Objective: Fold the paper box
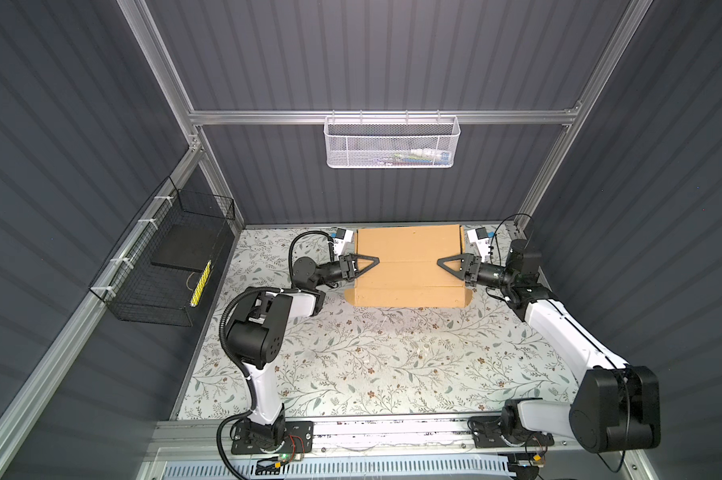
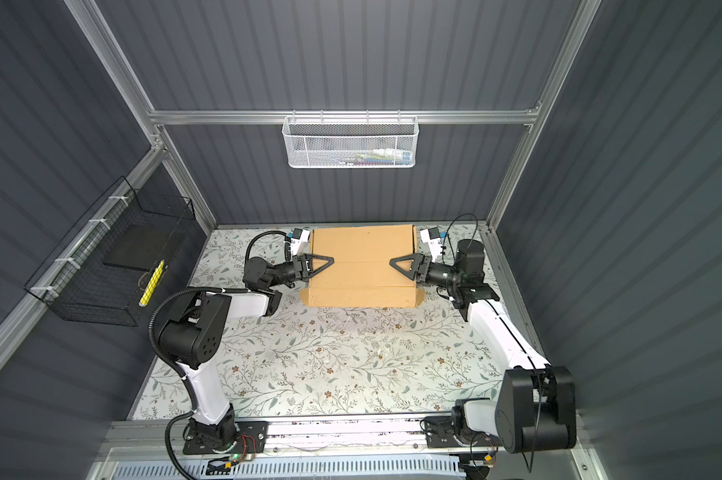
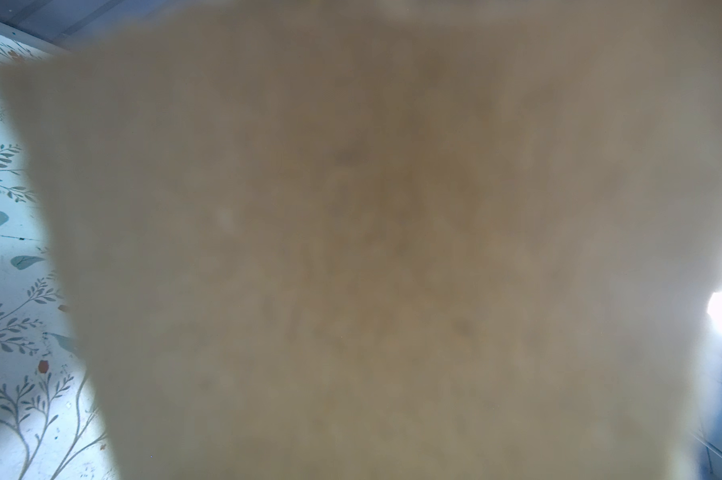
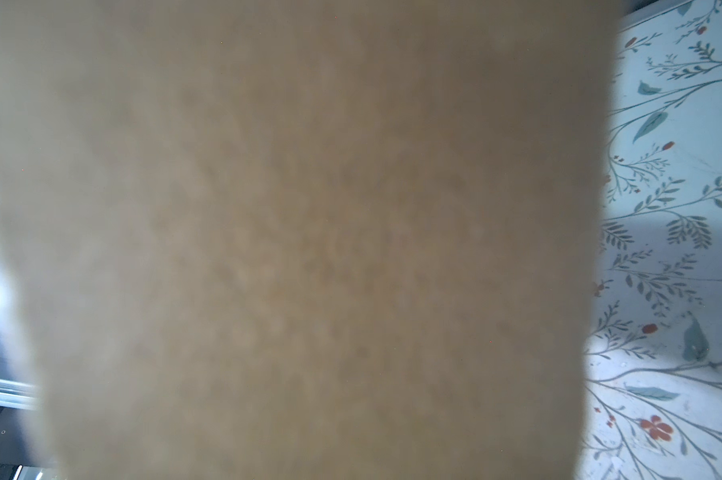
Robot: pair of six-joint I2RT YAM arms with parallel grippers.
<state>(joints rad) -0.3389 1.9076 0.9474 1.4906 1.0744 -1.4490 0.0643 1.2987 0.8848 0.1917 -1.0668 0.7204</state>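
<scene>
1. Top views, both of them, show the paper box [image 1: 409, 266] [image 2: 361, 266]. It is plain brown corrugated cardboard, a shallow rectangle with a crease across its top and small rounded tabs at its near corners.
2. It is held up in the air above the table [image 1: 351, 365] [image 2: 309, 365], which has a smooth covering printed with leaves and flowers.
3. The left gripper [image 1: 375, 261] [image 2: 331, 261] lays a black triangular finger over the box's left edge. The right gripper [image 1: 440, 262] [image 2: 392, 262] mirrors it over the right edge, and their tips are well apart.
4. Whether either gripper is clamped on cardboard or loose, I cannot tell, because only the upper finger shows.
5. Both wrist views are mostly filled by blurred tan cardboard [image 3: 392, 249] [image 4: 309, 249], close to the lens.
</scene>
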